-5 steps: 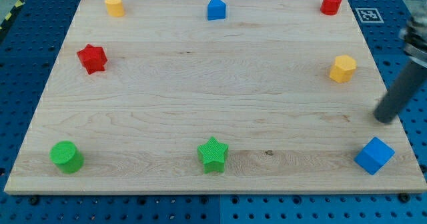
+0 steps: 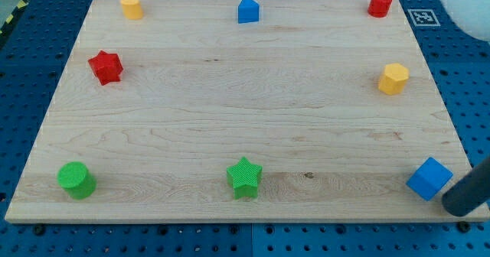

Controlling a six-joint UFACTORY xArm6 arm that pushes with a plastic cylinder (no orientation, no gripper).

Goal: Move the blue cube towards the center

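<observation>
The blue cube (image 2: pixel 429 178) sits near the wooden board's (image 2: pixel 230 119) bottom right corner. My tip (image 2: pixel 458 206) is at the board's bottom right edge, just right of and below the blue cube, very close to it; contact cannot be told. The rod rises up and right out of the view.
A blue house-shaped block (image 2: pixel 247 9) is at the top middle. A yellow block (image 2: pixel 132 5) and a red star (image 2: pixel 106 66) are at the left. A red cylinder (image 2: pixel 380 3) and a yellow hexagon (image 2: pixel 393 79) are at the right. A green cylinder (image 2: pixel 76 180) and a green star (image 2: pixel 245 177) are at the bottom.
My tip has moved down the view, from above the blue cube to its lower right. The cube has not visibly moved.
</observation>
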